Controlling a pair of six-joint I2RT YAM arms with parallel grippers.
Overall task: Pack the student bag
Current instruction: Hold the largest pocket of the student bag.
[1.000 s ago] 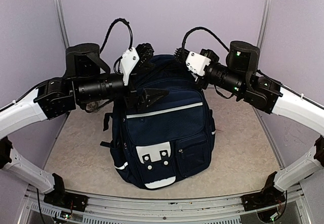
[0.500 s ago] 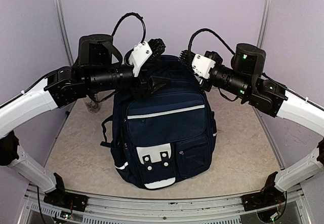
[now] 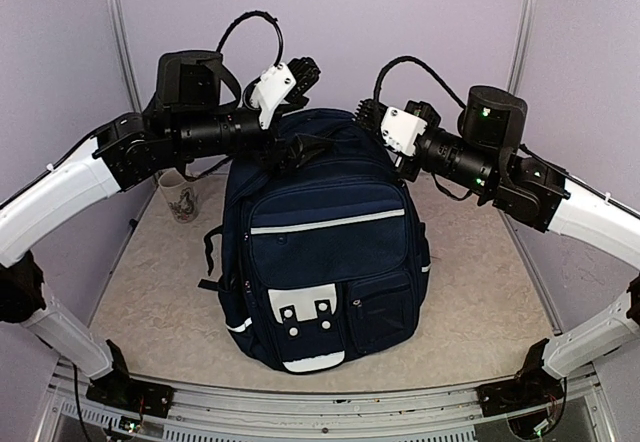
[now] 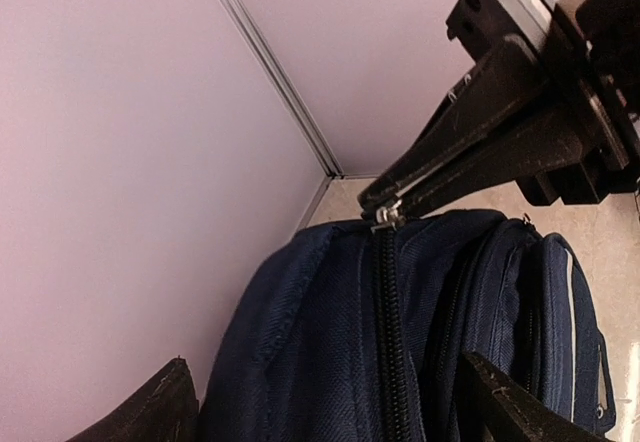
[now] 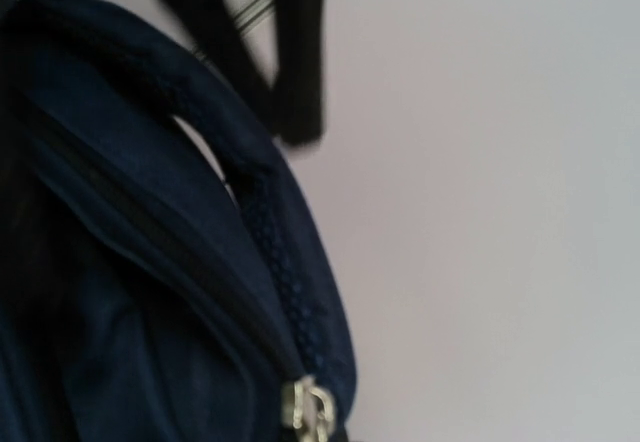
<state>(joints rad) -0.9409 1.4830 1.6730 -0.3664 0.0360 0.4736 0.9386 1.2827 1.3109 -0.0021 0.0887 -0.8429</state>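
Two grippers meet atop the bag (image 3: 325,252), which we see upright in the middle of the worktop (image 3: 480,292). The right gripper (image 4: 390,204) is clamped on the zip pull (image 5: 310,412). The left gripper (image 3: 297,150), jaws wide astride the bag, has pulled back, baring a mug (image 3: 181,202) by the left edge.

Off to the side there's a pale mug (image 3: 181,202) with a dark doodle on it, standing upright near the tabletop's (image 3: 480,292) left edge, toward the far left corner. The tabletop is beige and speckled. Lilac walls (image 3: 400,22) all round, metal posts (image 3: 118,22) at the far corners, and a metal rail (image 3: 330,404) along the near edge.
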